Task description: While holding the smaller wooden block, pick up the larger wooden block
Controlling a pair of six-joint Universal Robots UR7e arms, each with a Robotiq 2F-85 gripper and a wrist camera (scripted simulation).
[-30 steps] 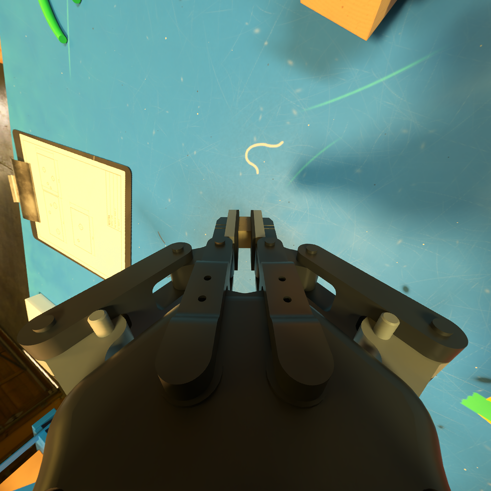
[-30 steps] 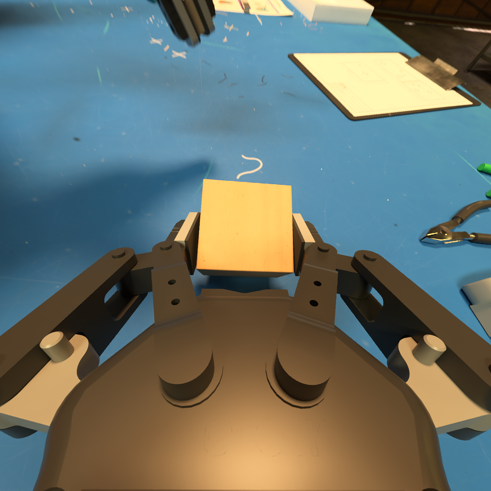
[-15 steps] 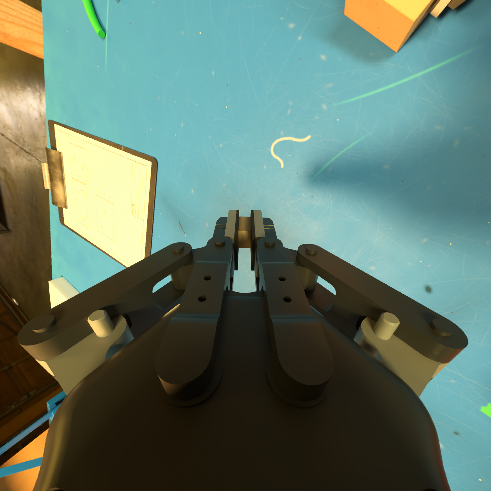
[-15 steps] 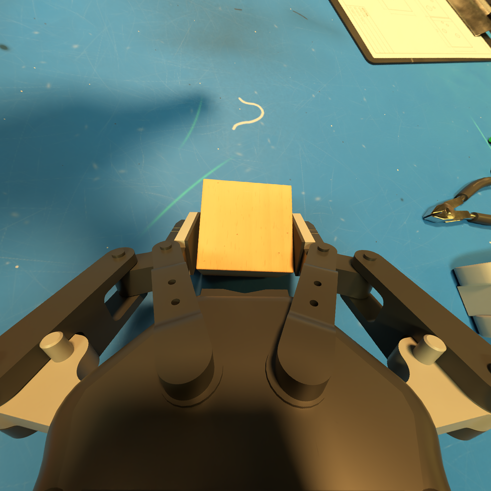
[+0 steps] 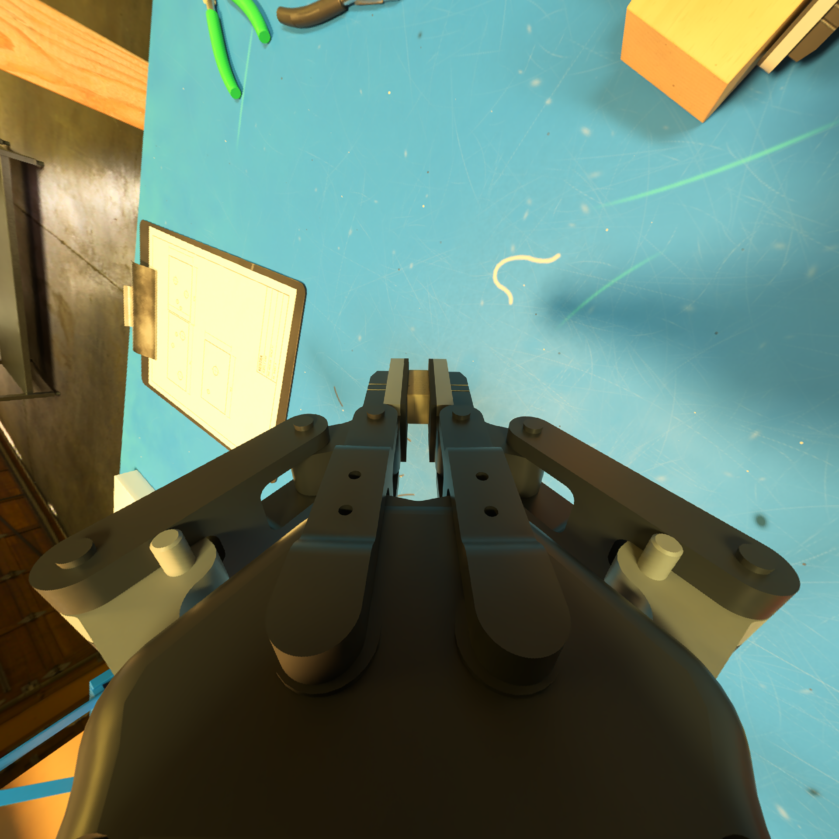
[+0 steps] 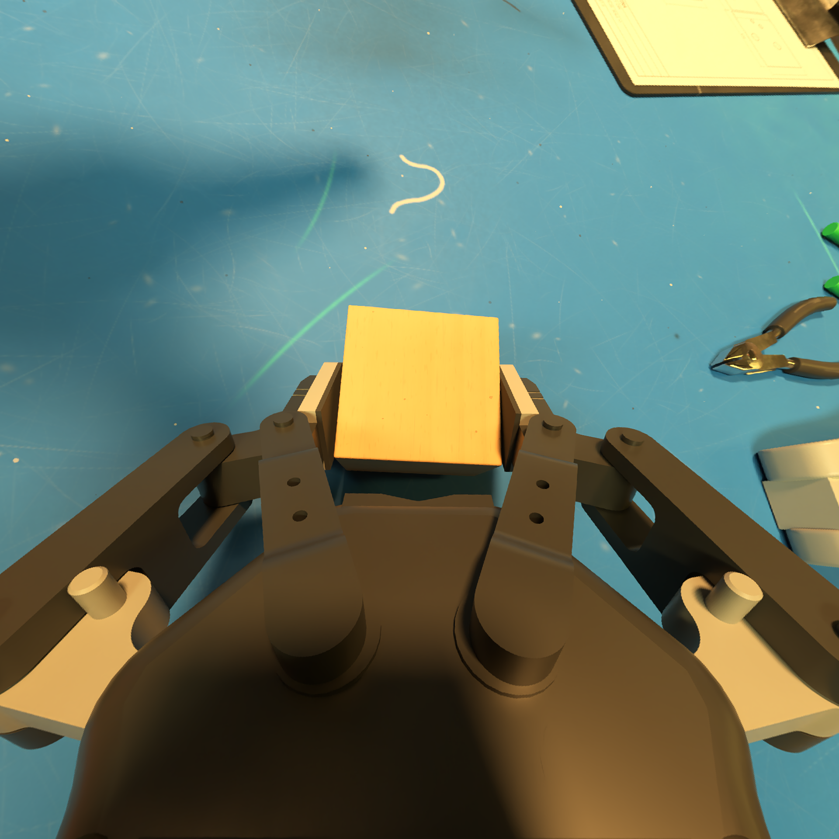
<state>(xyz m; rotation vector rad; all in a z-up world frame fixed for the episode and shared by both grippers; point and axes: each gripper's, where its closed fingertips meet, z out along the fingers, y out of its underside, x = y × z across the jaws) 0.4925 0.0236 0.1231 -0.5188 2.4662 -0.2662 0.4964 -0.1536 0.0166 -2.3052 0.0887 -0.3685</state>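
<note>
One table (image 5: pixel 454 159), one clipboard (image 5: pixel 218 336) at nine o'clock, two pliers (one green-handled (image 5: pixel 227 50), one grey (image 6: pixel 772 354)) are seen. Two blocks are counted: the larger block (image 6: pixel 417 390) is clamped aloft by the right gripper (image 6: pixel 420 399); the smaller block (image 5: pixel 418 395) is pinched by the downward-pointing left gripper (image 5: pixel 418 386).

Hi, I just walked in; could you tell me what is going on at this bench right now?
Two robot arms each hold a wooden block above the blue table. The left gripper is shut on the smaller wooden block, pinched between its fingertips. The right gripper is shut on the larger wooden block, which appears lifted clear of the surface. A clipboard, pliers and a white scrap of string lie untouched on the table.
</note>
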